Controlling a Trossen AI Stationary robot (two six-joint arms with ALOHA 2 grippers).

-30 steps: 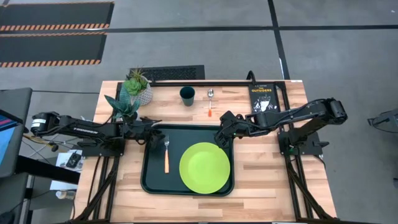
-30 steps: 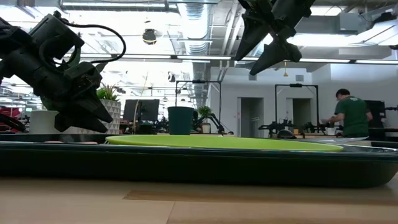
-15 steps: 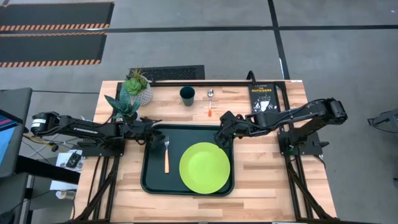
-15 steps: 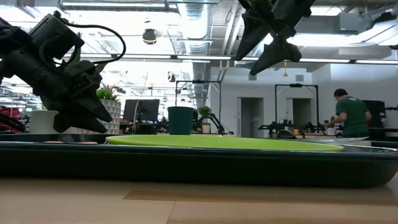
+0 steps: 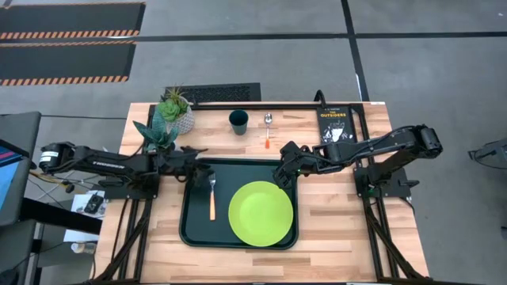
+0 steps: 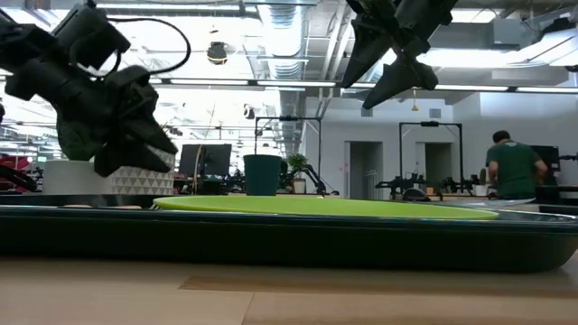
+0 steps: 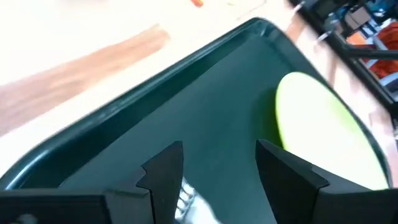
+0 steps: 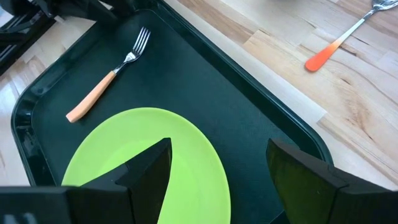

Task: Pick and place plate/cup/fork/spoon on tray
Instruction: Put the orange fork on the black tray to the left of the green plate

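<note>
The dark green tray [image 5: 196,229] lies at the table's middle. The lime-green plate [image 5: 261,214] lies flat in its right half, and the orange-handled fork [image 5: 212,198] lies in its left half. The dark green cup [image 5: 238,121] and the spoon [image 5: 268,131] rest on the table beyond the tray. My left gripper [image 5: 198,171] is open and empty above the tray's far left corner, with the fork's tines [image 7: 186,202] just under it. My right gripper [image 5: 281,171] is open and empty, high above the tray's far right part and the plate's far edge [image 8: 149,124].
A white patterned pot with a plant [image 5: 171,119] stands at the far left, close to my left arm. A black book [image 5: 333,123] lies at the far right. Bare wood shows right of the tray. A person [image 6: 508,171] moves in the room behind.
My left gripper has risen above the tray's far left corner and stays open. The fork lies still on the tray.
</note>
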